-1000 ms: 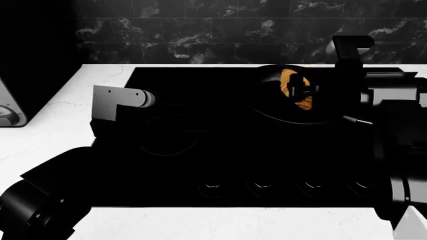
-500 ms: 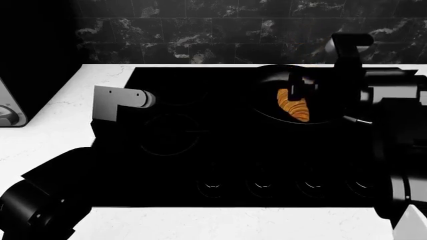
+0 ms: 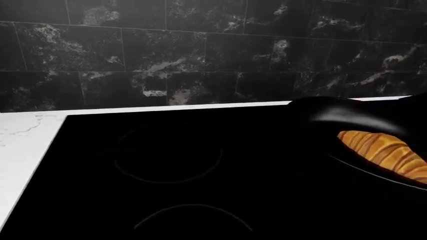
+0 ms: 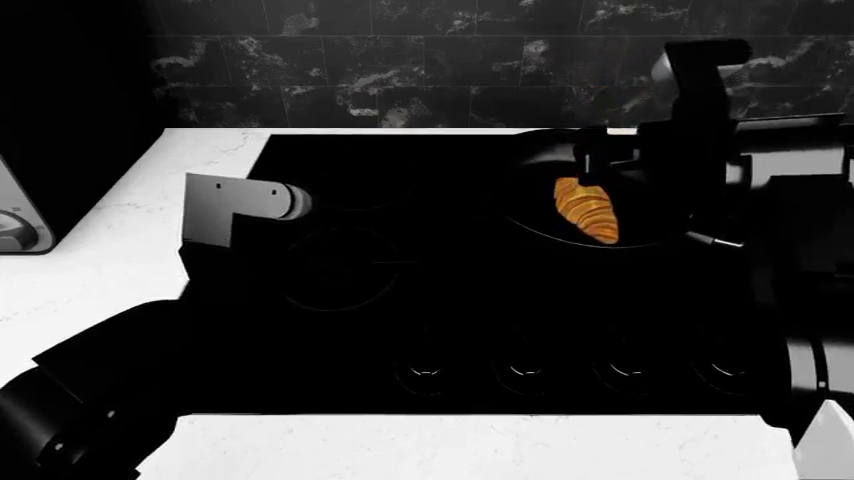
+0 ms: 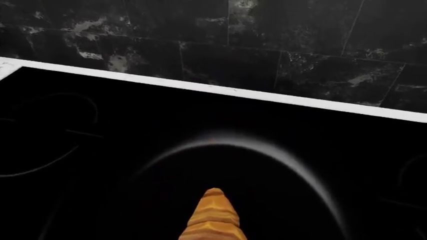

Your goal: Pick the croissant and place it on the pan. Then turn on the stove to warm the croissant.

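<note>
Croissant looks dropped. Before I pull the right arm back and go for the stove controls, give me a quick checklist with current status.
1. Croissant lies inside the pan: ok, seen in the head and both wrist views.
2. Pan sits on the stove, at its far right part: ok. Centred on a burner ring: cannot tell.
3. Right tool free of the croissant: cannot tell; its dark fingers hang just above the pastry and the gap is lost against the black pan.
4. Left tool holds nothing: ok, seen empty in the head view.
5. Controls along the stove's near edge are unobstructed: ok.
6. Stove on: cannot tell; no glow shows.
</note>
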`<state>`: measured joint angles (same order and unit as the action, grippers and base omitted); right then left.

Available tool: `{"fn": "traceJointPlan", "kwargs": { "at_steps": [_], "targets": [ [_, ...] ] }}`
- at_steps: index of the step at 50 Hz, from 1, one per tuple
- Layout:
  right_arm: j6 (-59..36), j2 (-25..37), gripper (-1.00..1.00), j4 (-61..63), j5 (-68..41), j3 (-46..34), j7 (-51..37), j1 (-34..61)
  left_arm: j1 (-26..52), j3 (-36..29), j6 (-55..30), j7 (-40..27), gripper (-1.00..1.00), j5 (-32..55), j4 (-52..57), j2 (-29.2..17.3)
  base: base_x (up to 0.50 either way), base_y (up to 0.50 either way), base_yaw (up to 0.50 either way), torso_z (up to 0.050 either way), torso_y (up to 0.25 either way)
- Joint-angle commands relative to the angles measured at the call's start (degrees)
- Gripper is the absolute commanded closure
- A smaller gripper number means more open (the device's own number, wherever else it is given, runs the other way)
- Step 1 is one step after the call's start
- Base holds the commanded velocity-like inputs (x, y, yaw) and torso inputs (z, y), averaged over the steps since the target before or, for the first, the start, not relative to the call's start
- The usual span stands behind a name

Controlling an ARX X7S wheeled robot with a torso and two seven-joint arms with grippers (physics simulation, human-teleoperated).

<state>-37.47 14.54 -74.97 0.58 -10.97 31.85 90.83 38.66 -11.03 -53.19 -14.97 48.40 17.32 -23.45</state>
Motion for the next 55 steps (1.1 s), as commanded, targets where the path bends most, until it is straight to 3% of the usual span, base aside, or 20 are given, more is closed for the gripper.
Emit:
{"fn": "traceJointPlan", "kwargs": {
  "at_steps": [1, 11, 16, 27, 39, 50, 52, 55],
  "targets": [
    [-0.27, -0.22, -1.0, 0.02, 0.16, -1.64, 0.91, 1.05, -0.58, 1.1, -1.28, -1.06, -1.0, 2.39, 2.73, -0.29, 0.0, 0.0, 0.0, 0.0, 0.0],
    [-1.7, -0.75, -1.0, 1.11, 0.55, -2.92, 1.65, 1.83, -1.21, 1.98, -1.75, -1.37, -1.0, 4.1, 4.56, -0.84, 0.0, 0.0, 0.0, 0.0, 0.0],
    [-15.0, 1.43, -1.0, 22.87, -0.11, -1.74, 1.1, -5.78, -1.46, 2.64, -1.72, -1.35, -1.0, 4.79, 4.76, -1.19, 0.0, 0.0, 0.0, 0.0, 0.0],
    [-30.41, 3.23, -1.0, 50.75, -1.3, 1.08, -0.13, -15.49, -1.59, 3.11, -1.37, -1.56, -1.0, 5.3, 5.03, -1.38, 0.0, 0.0, 0.0, 0.0, 0.0],
    [-43.52, 3.77, -1.0, 72.57, -1.79, 2.24, -1.1, -22.19, -2.16, 3.2, -1.44, -1.72, -1.0, 6.1, 5.86, -1.73, 0.0, 0.0, 0.0, 0.0, 0.0],
    [-52.5, 4.23, -1.0, 84.22, -2.1, 1.43, -2.07, -25.67, -2.37, 3.57, -1.42, -2.14, -1.0, 6.49, 6.26, -2.26, 0.0, 0.0, 0.0, 0.0, 0.0],
    [-52.52, 5.77, -1.0, 84.25, -8.78, 0.97, -7.45, -25.63, -2.53, 3.61, -1.41, -2.03, -1.0, 6.71, 6.51, -2.4, 0.0, 0.0, 0.0, 0.0, 0.0],
    [-52.5, 15.01, -1.0, 82.82, -34.56, -0.16, -33.23, -23.39, -2.53, 3.39, -1.41, -1.87, -1.0, 6.72, 6.25, -2.4, 0.0, 0.0, 0.0, 0.0, 0.0]
  ]
}}
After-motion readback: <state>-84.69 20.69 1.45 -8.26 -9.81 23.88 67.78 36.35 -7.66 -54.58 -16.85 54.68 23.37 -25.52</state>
